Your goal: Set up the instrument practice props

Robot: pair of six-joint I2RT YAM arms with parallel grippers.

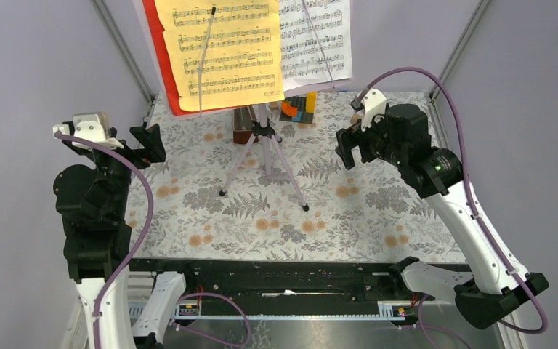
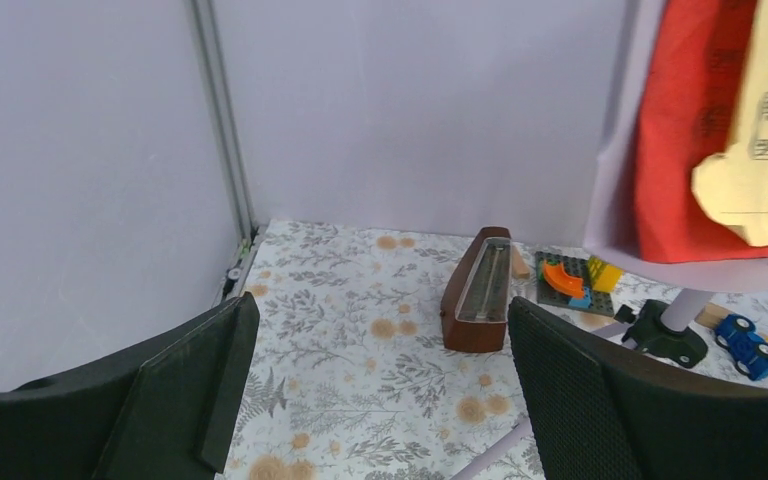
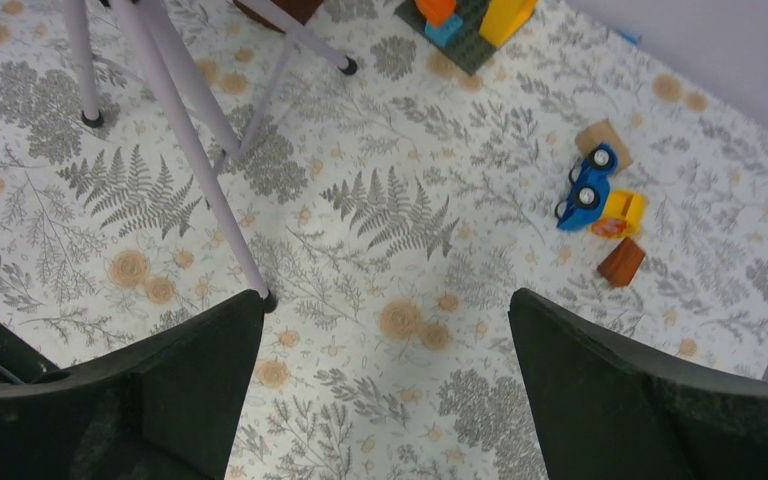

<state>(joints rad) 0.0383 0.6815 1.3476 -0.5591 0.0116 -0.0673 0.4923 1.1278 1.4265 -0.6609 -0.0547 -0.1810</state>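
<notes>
Currently tripod stands upright, axis vert., pages facing front.

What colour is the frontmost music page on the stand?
The frontmost page is yellow; best in top external view.

I count one lilac tripod, three music pages (one yellow page, one red page, one white page), one brown wooden case, one blue toy car, one block build and three small loose pieces.
</notes>
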